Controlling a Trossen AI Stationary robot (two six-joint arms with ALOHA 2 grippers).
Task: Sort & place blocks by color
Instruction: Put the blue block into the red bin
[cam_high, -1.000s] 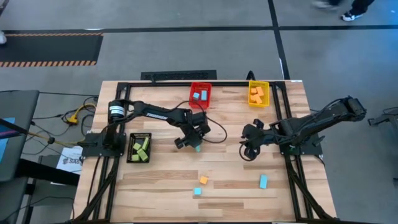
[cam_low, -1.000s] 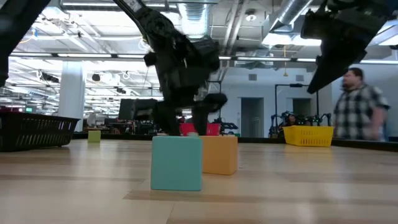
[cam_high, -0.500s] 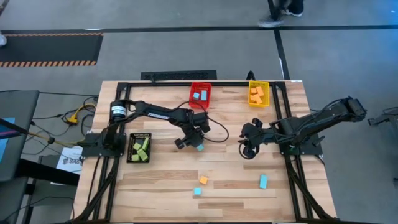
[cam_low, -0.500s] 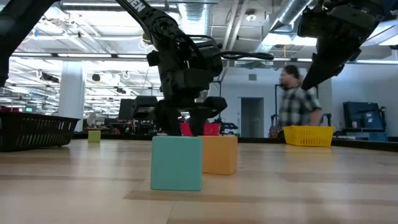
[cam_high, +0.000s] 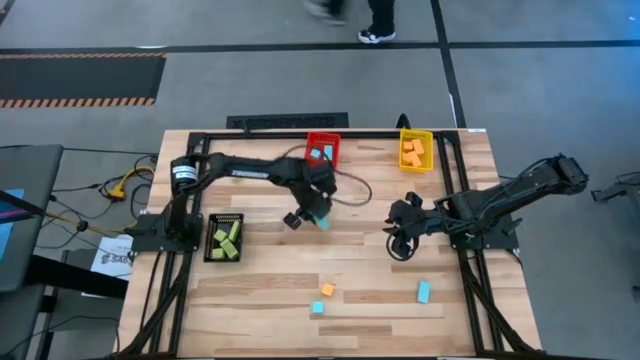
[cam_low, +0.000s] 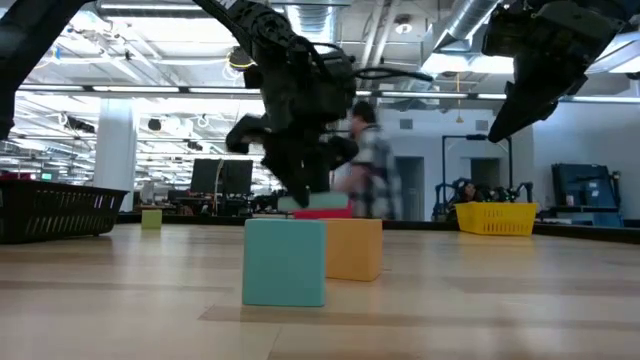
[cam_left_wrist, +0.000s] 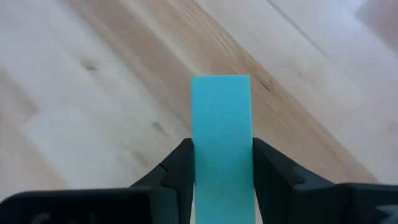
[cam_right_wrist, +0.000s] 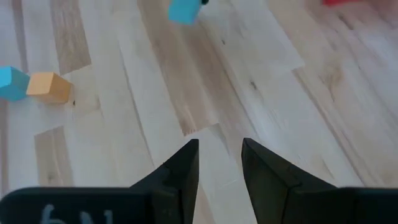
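My left gripper (cam_high: 310, 217) is shut on a light blue bar block (cam_left_wrist: 221, 134) above the table's middle, just near of the red bin (cam_high: 322, 152), which holds two light blue blocks. My right gripper (cam_high: 400, 240) hangs open over bare wood at the right, with nothing between its fingers (cam_right_wrist: 219, 162). An orange cube (cam_high: 327, 289), a light blue cube (cam_high: 317, 308) and a light blue bar (cam_high: 423, 292) lie flat on the near part of the table. The yellow bin (cam_high: 415, 150) holds orange blocks. The black bin (cam_high: 224, 238) holds green ones. My left gripper pinches the bar's two long sides (cam_left_wrist: 198, 168) between its two fingers (cam_left_wrist: 177, 177). The fingers lie along the bar, whose free end (cam_left_wrist: 221, 84) sticks out past the fingertips. They come slanting down from above. The bar is lifted clear of the table.
The three bins stand along the far and left parts of the table. In the low view the light blue cube (cam_low: 285, 262) and the orange cube (cam_low: 353, 248) stand closest. A person (cam_low: 372, 170) walks in the room behind the table.
My left gripper has risen and gone toward the table's far edge, toward the red bin, rolling its wrist. The light blue bar has come up off the table with it. A person has walked across the room behind.
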